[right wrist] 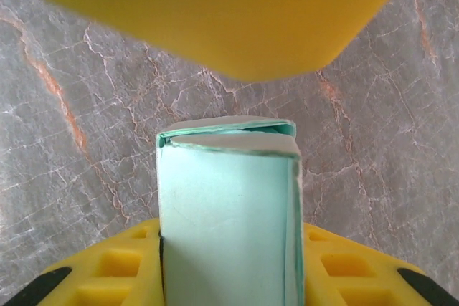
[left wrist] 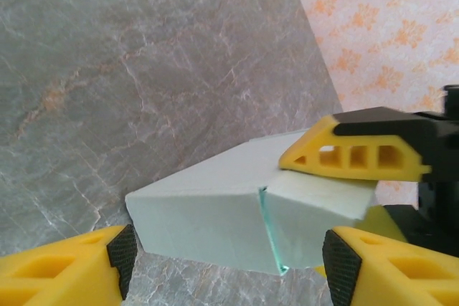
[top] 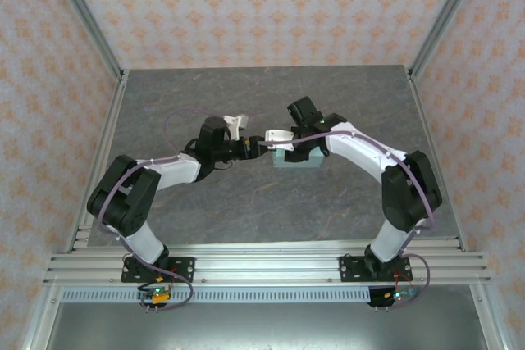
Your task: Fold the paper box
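Observation:
The paper box (top: 299,159) is a small pale mint-blue box lying on the grey table, mid-right. In the right wrist view the paper box (right wrist: 228,213) fills the gap of my right gripper (right wrist: 229,270), with a yellow finger (right wrist: 107,270) pressed against each long side; the far end flaps are folded over. In the left wrist view the paper box (left wrist: 208,213) lies just beyond my left gripper (left wrist: 229,256), which is open, its pads level with the box's near corners. One right finger (left wrist: 358,155) rests on the box there. From above, the left gripper (top: 250,138) and the right gripper (top: 287,147) meet at the box's left end.
The grey marbled table (top: 205,96) is walled by patterned panels with aluminium posts (top: 86,30). A rail frame (top: 262,264) runs along the near edge by the arm bases. A blurred yellow finger (right wrist: 215,12) hangs close above the right wrist camera.

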Controlling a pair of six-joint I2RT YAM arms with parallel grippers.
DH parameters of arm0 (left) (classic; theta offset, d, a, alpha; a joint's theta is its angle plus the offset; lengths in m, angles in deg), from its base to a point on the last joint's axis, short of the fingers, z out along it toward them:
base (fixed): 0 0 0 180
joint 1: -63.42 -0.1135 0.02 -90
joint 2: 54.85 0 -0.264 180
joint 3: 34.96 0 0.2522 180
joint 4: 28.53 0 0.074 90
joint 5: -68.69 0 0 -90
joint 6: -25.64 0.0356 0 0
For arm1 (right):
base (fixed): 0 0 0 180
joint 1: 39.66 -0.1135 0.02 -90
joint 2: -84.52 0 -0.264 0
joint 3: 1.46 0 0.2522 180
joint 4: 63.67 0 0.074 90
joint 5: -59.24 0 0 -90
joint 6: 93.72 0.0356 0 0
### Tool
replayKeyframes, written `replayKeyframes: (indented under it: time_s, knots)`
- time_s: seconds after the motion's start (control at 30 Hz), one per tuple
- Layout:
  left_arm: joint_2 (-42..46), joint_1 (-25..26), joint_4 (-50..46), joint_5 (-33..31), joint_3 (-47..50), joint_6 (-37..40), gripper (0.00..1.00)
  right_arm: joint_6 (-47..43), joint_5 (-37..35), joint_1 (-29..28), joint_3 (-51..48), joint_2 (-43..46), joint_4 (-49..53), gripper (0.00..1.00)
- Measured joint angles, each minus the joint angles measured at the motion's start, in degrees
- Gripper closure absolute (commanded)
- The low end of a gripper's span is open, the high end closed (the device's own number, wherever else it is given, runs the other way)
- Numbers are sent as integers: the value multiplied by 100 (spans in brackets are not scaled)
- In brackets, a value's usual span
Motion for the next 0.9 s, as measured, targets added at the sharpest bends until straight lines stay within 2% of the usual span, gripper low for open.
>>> replayKeyframes:
  time_s: [0.13, 0.17, 0.2, 0.23, 0.37, 0.43, 0.67, 0.83, 0.9]
  knots:
    - [179, -35, -9, -236, 37, 190, 25, -2, 398, 153, 531, -352, 568, 64]
    - [280, -42, 90, -304, 136, 343, 21, -2, 448, 179, 656, -444, 699, 64]
    - [426, -39, 234, -407, 284, 520, 3, 0, 501, 208, 767, -516, 809, 64]
    - [551, -39, 396, -496, 428, 638, 0, 0, 540, 229, 837, -562, 876, 63]
    - [796, -28, 1346, -1156, 1054, 1123, 0, -2, 684, 280, 986, -664, 1051, 63]
    - [612, -39, 1692, -1196, 1207, 1469, 0, -2, 713, 286, 1010, -673, 1113, 63]
    - [-122, 37, 2120, -315, 1198, 3379, 3, -92, 874, 345, 1010, -673, 1231, 63]
    - [-160, 232, 1257, 409, 769, 4975, 3, -155, 1032, 387, 1008, -673, 1314, 63]
    - [-175, 313, 1093, 588, 544, 5362, 4, -179, 1078, 393, 1008, -673, 1344, 63]
